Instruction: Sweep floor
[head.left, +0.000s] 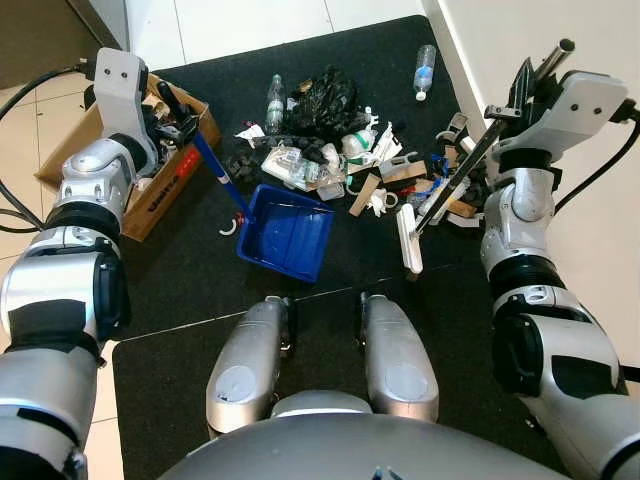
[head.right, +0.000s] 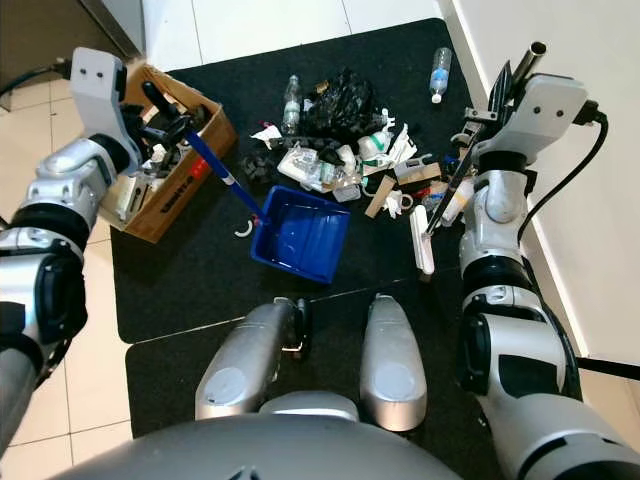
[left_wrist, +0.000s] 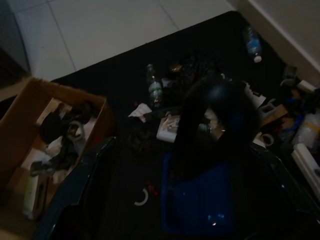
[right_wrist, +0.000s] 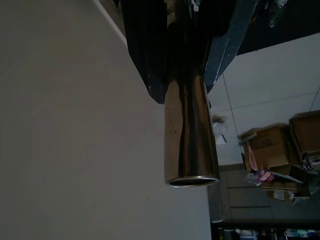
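Note:
A blue dustpan (head.left: 290, 232) rests on the black mat (head.left: 190, 270) in front of my legs, its open side facing a pile of litter (head.left: 330, 140). Its long blue handle (head.left: 215, 165) slants up to my left gripper (head.left: 176, 112), which is open around it. My right gripper (head.left: 527, 85) is shut on the metal pole (right_wrist: 187, 125) of a broom. The pole runs down to the white broom head (head.left: 409, 240), which lies on the mat at the right edge of the litter. In the dark left wrist view the dustpan (left_wrist: 200, 200) lies below the handle's end.
A cardboard box (head.left: 155, 195) full of junk stands at the left, half on the tiles. Two plastic bottles (head.left: 425, 70) (head.left: 275, 100) lie at the pile's far side. A white wall (head.left: 600, 40) closes the right side. My knees (head.left: 320, 360) are just behind the dustpan.

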